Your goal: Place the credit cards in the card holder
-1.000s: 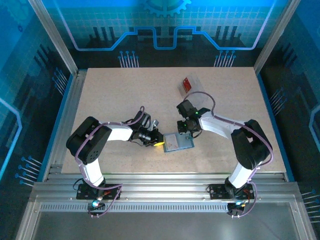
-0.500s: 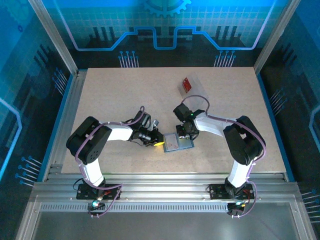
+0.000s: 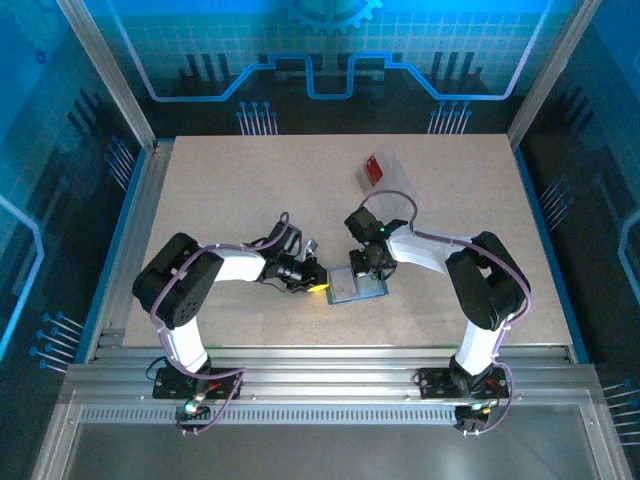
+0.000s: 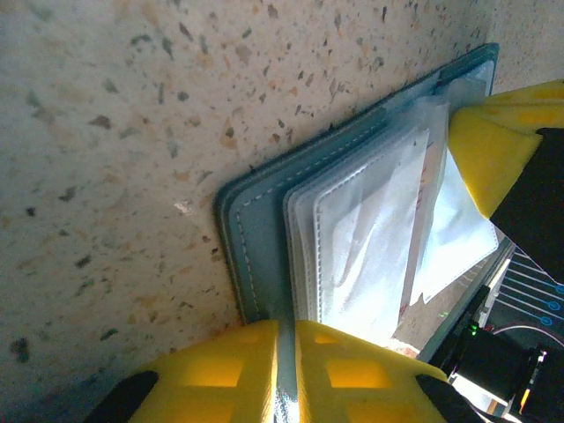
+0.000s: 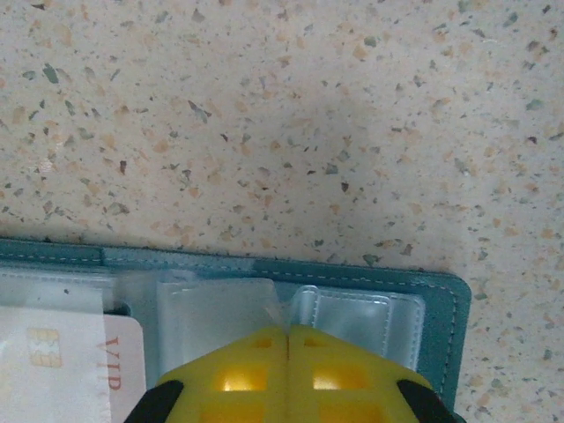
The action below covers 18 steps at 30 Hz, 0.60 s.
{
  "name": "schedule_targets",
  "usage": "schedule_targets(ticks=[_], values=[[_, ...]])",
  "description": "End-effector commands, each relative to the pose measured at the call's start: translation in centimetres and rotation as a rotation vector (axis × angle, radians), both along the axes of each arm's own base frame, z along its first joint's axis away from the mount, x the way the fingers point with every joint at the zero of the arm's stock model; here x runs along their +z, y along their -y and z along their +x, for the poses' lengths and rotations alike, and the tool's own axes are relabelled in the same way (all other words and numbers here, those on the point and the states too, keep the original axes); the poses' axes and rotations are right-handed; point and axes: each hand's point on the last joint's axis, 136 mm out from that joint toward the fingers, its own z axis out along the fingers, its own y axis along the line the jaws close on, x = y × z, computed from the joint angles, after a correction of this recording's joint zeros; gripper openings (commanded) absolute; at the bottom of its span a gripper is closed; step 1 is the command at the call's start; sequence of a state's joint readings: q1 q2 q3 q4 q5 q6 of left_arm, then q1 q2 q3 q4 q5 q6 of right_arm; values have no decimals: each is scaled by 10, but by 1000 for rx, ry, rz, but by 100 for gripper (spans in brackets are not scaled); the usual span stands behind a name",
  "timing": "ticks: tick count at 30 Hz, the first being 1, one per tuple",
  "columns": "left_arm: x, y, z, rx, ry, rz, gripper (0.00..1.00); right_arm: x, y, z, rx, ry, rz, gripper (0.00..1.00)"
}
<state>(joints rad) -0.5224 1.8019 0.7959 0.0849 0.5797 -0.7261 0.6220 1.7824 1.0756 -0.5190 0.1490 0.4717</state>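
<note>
Right fingers (image 5: pixel 339 374), shifted left over the open card holder (image 3: pixel 357 288) toward the tabletop's (image 3: pixel 250 180) near edge, are now pressed together; left fingers (image 4: pixel 220 374) pinch its cover. Opposed pulls could tear a sleeve or drag the holder.

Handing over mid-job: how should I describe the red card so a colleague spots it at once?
On the speckled beige table, look toward the far edge, right of centre, beyond both arms. A clear plastic tray lies there at an angle, with the red card in its left part. It is the only red thing there; the card holder nearer the arms is dark teal.
</note>
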Motion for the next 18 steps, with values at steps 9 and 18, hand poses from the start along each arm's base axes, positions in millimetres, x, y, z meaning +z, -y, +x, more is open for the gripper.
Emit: schedule_targets(ticks=[9, 18], values=[[-6, 2, 1, -17, -6, 17, 15, 32, -20, -9, 48, 34, 56, 0], [-6, 5, 0, -24, -7, 16, 15, 43, -48, -16, 95, 23, 104, 0]])
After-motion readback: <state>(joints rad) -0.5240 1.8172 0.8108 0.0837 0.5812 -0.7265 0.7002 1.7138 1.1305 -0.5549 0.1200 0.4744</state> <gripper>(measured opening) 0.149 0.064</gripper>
